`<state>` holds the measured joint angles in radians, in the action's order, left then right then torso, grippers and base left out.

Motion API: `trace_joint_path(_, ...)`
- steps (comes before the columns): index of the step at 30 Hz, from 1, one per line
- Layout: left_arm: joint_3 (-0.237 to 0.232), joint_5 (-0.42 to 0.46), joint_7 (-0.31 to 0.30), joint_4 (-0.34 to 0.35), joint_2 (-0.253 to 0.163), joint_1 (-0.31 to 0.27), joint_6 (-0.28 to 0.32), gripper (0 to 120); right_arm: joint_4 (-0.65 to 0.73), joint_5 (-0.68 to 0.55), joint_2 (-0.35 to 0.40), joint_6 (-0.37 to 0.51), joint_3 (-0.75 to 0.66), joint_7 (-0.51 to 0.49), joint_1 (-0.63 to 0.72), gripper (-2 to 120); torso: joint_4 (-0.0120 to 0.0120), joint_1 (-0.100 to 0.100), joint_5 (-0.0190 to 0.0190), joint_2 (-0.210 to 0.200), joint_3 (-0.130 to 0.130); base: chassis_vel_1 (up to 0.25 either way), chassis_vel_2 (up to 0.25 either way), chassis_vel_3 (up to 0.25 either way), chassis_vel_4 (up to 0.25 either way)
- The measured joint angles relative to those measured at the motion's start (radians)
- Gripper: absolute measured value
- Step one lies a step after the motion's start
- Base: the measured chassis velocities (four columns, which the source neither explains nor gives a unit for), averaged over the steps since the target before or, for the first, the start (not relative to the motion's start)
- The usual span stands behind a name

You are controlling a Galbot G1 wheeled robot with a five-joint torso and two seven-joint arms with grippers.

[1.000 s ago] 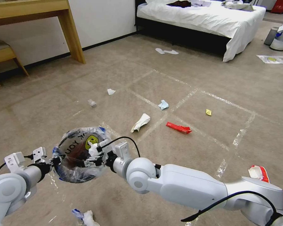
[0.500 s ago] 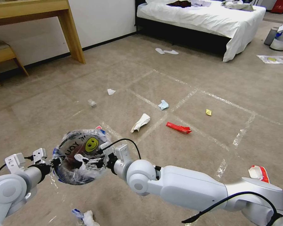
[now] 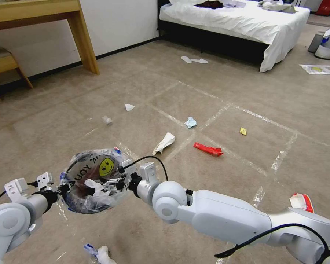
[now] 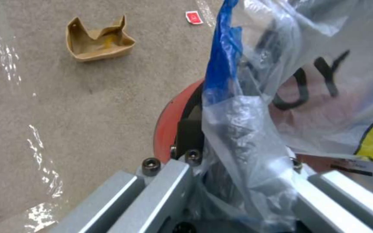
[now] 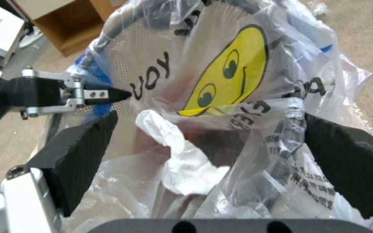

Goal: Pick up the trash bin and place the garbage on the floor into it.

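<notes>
We held the trash bin (image 3: pixel 90 181) off the floor (image 3: pixel 216 110) with our left gripper (image 3: pixel 64 188), its jaws pinched on the rim and the bag's edge, as the left wrist view showed them clamped over the red wall and the plastic. A second before, our right gripper (image 3: pixel 115 182) had carried a white tissue (image 5: pixel 182 158) above the bin's mouth; half a second later that tissue was lower, inside the rim, and at this moment it lay loose in the liner under the smiley print. Our right jaws stood spread wide, with the tissue between the pads but touching neither, so we judged the drop made and this piece done. The right gripper hung over the bin's opening, having shifted only slightly. Much garbage remained on the carpet: a long crumpled paper (image 3: pixel 164 142), a red wrapper (image 3: pixel 208 149), a light-blue wad (image 3: pixel 190 122), a yellow packet (image 3: pixel 243 131) and a wad near our base (image 3: pixel 99 253).
</notes>
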<state>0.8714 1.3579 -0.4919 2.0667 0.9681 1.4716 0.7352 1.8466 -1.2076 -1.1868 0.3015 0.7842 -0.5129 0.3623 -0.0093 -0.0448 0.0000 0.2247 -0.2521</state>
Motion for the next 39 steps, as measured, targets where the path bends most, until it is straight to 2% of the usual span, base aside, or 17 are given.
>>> trace_joint_path(4, 0.002, -0.005, 0.0, -0.001, 0.002, 0.003, 0.0, 0, -0.004, 0.01, -0.007, -0.009, 0.01, 0.004, 0.004, 99, 0.0001, 0.0, 0.0, 0.0, 0.0, 0.0, 0.0, 0.0, 0.0)
trace_joint_path(10, 0.006, -0.009, 0.0, -0.006, 0.001, 0.002, -0.001, 0, -0.004, 0.02, -0.005, -0.017, 0.015, 0.004, 0.017, 82, 0.0001, 0.0, 0.0, 0.0, 0.0, 0.0, 0.0, 0.0, 0.0)
trace_joint_path(12, 0.005, -0.009, 0.0, -0.007, 0.001, 0.002, -0.001, 0, -0.004, 0.021, -0.005, -0.018, 0.015, 0.004, 0.018, 80, 0.0001, 0.0, 0.0, 0.0, 0.0, 0.0, 0.0, 0.0, 0.0)
trace_joint_path(23, 0.001, -0.014, -0.001, -0.012, 0.007, 0.0, -0.004, 0, 0.001, 0.023, -0.003, -0.023, 0.015, 0.004, 0.019, 53, 0.0001, 0.0, -0.0001, 0.0, 0.0, 0.0, 0.0, 0.0, 0.0)
trace_joint_path(26, 0.001, -0.014, -0.001, -0.012, 0.007, 0.0, -0.004, 0, 0.001, 0.023, -0.003, -0.023, 0.015, 0.004, 0.019, 52, 0.0001, 0.0, -0.0001, 0.0, 0.0, 0.0, 0.0, 0.0, 0.0)
trace_joint_path(27, 0.001, -0.014, -0.001, -0.012, 0.007, 0.001, -0.003, 0, 0.004, 0.025, 0.0, -0.024, 0.015, 0.004, 0.019, 46, 0.0002, 0.0, 0.0, 0.0, 0.0, 0.0, 0.0, 0.0, 0.0)
trace_joint_path(31, -0.004, -0.014, 0.0, -0.013, 0.005, -0.001, 0.0, 0, 0.019, 0.038, 0.028, -0.021, 0.016, 0.004, 0.022, 36, 0.0002, 0.0, 0.0, 0.0, 0.0, 0.0, 0.0, 0.0, 0.0)
trace_joint_path(34, -0.012, -0.01, 0.007, -0.012, 0.004, -0.004, 0.003, 0, 0.03, 0.047, 0.054, -0.017, 0.014, 0.008, 0.025, 42, -0.0001, 0.0, 0.0, 0.0, 0.0, 0.0, 0.0, 0.0, 0.0)
trace_joint_path(35, -0.016, -0.006, 0.013, -0.012, 0.004, -0.006, 0.005, 0, 0.035, 0.056, 0.075, -0.016, 0.007, 0.016, 0.025, 50, -0.0001, 0.0, 0.0001, 0.0, 0.0, 0.0, 0.0, 0.0, 0.0)
trace_joint_path(37, -0.017, -0.006, 0.013, -0.013, 0.004, -0.009, 0.005, 0, 0.037, 0.062, 0.094, -0.016, -0.002, 0.017, 0.025, 53, -0.0001, 0.0, 0.0, 0.0, 0.0, 0.0, 0.0, 0.0, 0.0)
trace_joint_path(39, -0.019, -0.006, 0.012, -0.018, 0.004, -0.014, 0.005, 0, 0.049, 0.067, 0.124, -0.014, -0.013, 0.018, 0.026, 64, 0.0001, 0.0, 0.0002, 0.0, 0.0, 0.0, 0.0, 0.0, 0.0)
